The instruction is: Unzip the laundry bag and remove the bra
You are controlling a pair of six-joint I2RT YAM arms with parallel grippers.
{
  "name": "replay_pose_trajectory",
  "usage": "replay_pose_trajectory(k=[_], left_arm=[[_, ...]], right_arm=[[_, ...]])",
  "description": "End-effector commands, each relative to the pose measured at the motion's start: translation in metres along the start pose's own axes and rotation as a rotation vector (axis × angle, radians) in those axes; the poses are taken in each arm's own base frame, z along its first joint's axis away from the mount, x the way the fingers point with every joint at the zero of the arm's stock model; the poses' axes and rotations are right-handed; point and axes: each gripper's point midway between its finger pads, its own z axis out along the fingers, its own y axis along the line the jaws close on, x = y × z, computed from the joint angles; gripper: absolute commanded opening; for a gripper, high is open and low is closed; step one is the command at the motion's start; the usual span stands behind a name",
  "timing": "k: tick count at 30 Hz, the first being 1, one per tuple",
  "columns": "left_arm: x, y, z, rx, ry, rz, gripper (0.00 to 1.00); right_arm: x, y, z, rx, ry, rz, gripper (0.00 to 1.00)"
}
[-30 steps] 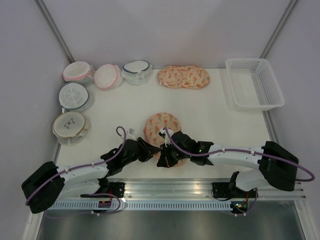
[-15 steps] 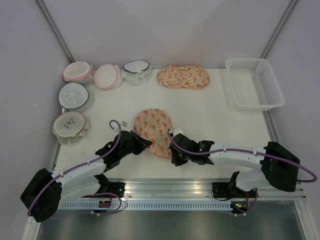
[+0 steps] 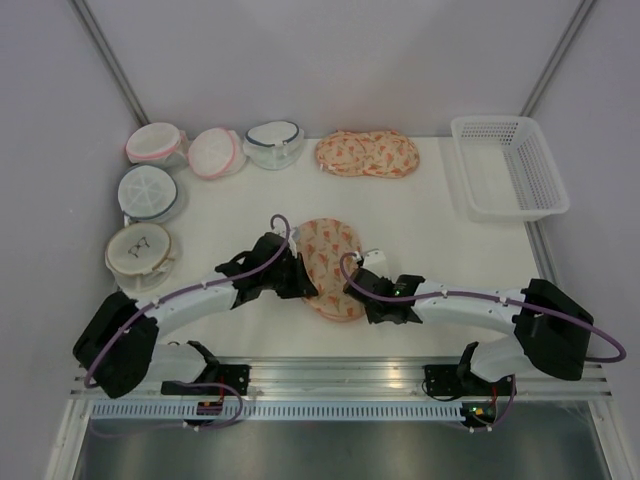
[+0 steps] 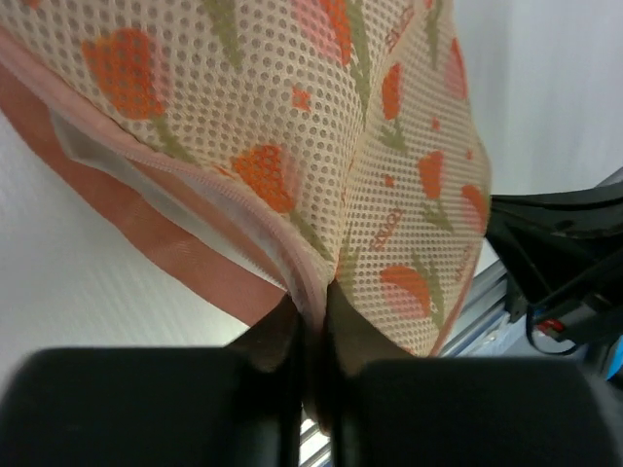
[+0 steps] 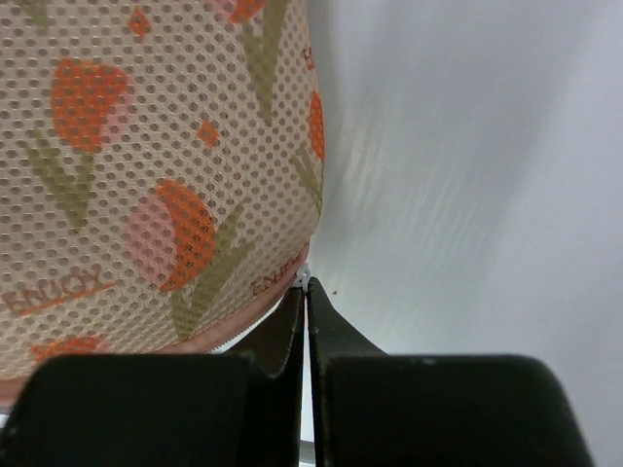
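- Peach mesh with an orange print: the laundry bag [image 3: 328,262] lies on the table [image 3: 440,250] between your two arms, near the front edge. Its look-alike twin [image 3: 367,154] sits well apart at the back.
- Your left gripper [image 4: 311,300] has its jaws pressed together on the bag's edge, at the pink trim [image 4: 185,268] beside the zip.
- Your right gripper [image 5: 305,292] has its jaws pinched on a small white tab [image 5: 305,279] at the bag's rim, which I take to be the zip pull.
- You cannot see the bra in any view, so it is probably inside. The stretch of zip in the left wrist view looks partly open.
- Only the very fingertips hold the tab. If you pull across the zip line instead of along it, the tab could slip free.
- The left hold is on a thin fold of fabric. If it gives, the whole bag will likely drag after your right arm rather than open.
- The zip curves round the lobe, so a straight tug may jam the slider or snag the mesh.
- Both wrists sit close over the bag. Crossing their paths risks a knock.
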Motion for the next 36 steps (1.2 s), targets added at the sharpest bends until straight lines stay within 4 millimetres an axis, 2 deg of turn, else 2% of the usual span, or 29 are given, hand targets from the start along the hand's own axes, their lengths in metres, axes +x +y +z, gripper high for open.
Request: replay_pose_trajectory(k=[1,2,3,6,9,12,13,16,17,18,20,21,23,24,25,27,29,31,36], left_arm=[[-0.002,-0.018,0.013,0.077,0.106,0.168,0.21],[-0.005,-0.016,0.019,0.063,0.111,0.171,0.37],[-0.005,-0.007,0.03,0.019,0.121,0.16,0.57],[-0.023,0.001,0.038,-0.062,0.051,0.123,0.7],[-0.036,0.016,0.029,-0.17,-0.048,0.037,0.72],[-0.043,0.022,-0.001,-0.217,-0.167,-0.066,0.72],[-0.043,0.017,-0.019,-0.183,-0.221,-0.122,0.72],[-0.026,0.019,-0.037,-0.125,-0.248,-0.191,0.73],[-0.027,0.006,-0.051,-0.047,-0.285,-0.234,0.74],[-0.013,0.011,-0.051,-0.033,-0.259,-0.256,0.75],[-0.003,0.0,-0.06,0.044,-0.262,-0.311,0.76],[0.013,0.003,-0.057,0.058,-0.217,-0.33,0.77],[0.026,-0.004,-0.058,0.108,-0.185,-0.385,0.83],[0.038,0.002,-0.053,0.102,-0.159,-0.404,0.83],[0.042,-0.007,-0.052,0.145,-0.15,-0.429,0.83],[0.051,0.002,-0.042,0.117,-0.146,-0.454,0.84],[0.054,-0.003,-0.037,0.135,-0.135,-0.475,0.84],[0.059,0.001,-0.028,0.103,-0.113,-0.49,0.84],[0.044,0.014,-0.015,0.002,-0.196,-0.534,0.85]], right_arm=[[-0.002,-0.021,-0.003,0.08,-0.021,0.008,0.0],[-0.003,-0.02,-0.005,0.071,-0.026,0.012,0.0],[-0.003,-0.021,-0.007,0.064,-0.032,0.019,0.0],[-0.002,-0.018,-0.013,0.025,-0.037,0.026,0.0],[-0.002,-0.018,-0.016,0.006,-0.042,0.034,0.0],[0.0,-0.013,-0.015,-0.022,-0.031,0.026,0.0],[0.001,-0.009,-0.015,-0.039,-0.029,0.012,0.0],[0.003,0.005,-0.013,-0.109,-0.013,0.008,0.0],[0.003,0.011,-0.013,-0.142,-0.01,-0.005,0.0],[0.005,0.027,-0.015,-0.229,0.004,-0.004,0.01],[0.005,0.043,-0.02,-0.32,0.01,-0.013,0.01],[0.005,0.054,-0.023,-0.382,0.016,-0.009,0.0],[0.005,0.064,-0.028,-0.441,0.016,-0.016,0.0],[0.002,0.071,-0.031,-0.48,0.001,-0.016,0.0],[0.002,0.078,-0.036,-0.527,0.008,-0.019,0.0],[-0.002,0.086,-0.041,-0.571,-0.008,-0.019,0.01],[-0.005,0.093,-0.046,-0.611,-0.007,-0.019,0.0],[-0.007,0.101,-0.053,-0.661,-0.011,-0.02,0.01],[-0.006,0.109,-0.061,-0.728,-0.006,-0.031,0.0]])
